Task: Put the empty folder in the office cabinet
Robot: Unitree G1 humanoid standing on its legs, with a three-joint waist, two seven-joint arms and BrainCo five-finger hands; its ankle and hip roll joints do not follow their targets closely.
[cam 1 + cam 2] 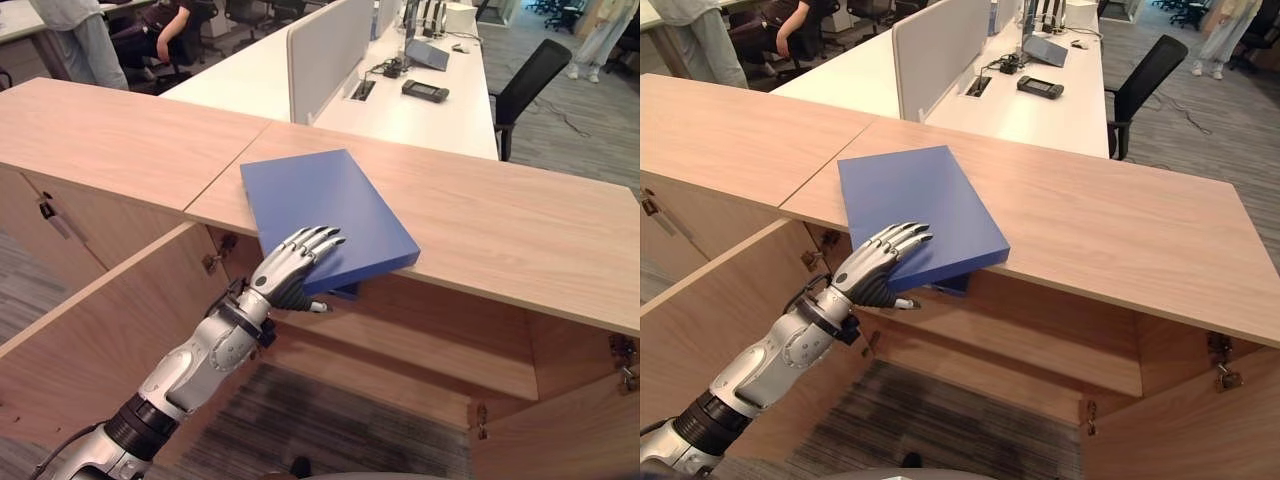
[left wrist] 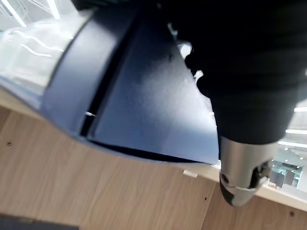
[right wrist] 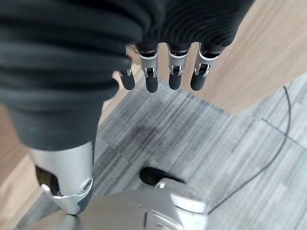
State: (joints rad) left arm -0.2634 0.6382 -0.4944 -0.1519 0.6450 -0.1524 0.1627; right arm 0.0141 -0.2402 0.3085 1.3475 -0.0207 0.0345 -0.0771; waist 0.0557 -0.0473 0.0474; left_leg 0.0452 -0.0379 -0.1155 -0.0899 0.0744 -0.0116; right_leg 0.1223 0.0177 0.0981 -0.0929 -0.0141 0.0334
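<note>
Left eye view, near to far. Cabinet door (image 1: 110, 330): swung open at lower left, interior below the top holding another blue folder. Left hand (image 1: 295, 262): fingers laid over the folder's near overhanging corner, thumb underneath. Blue folder (image 1: 320, 205): flat on the wooden cabinet top (image 1: 500, 230), near corner jutting past the front edge. White desk (image 1: 420, 110) and black office chair (image 1: 525, 85) beyond. Right hand (image 3: 163, 72): fingers straight, relaxed, over grey carpet (image 3: 201, 139).
</note>
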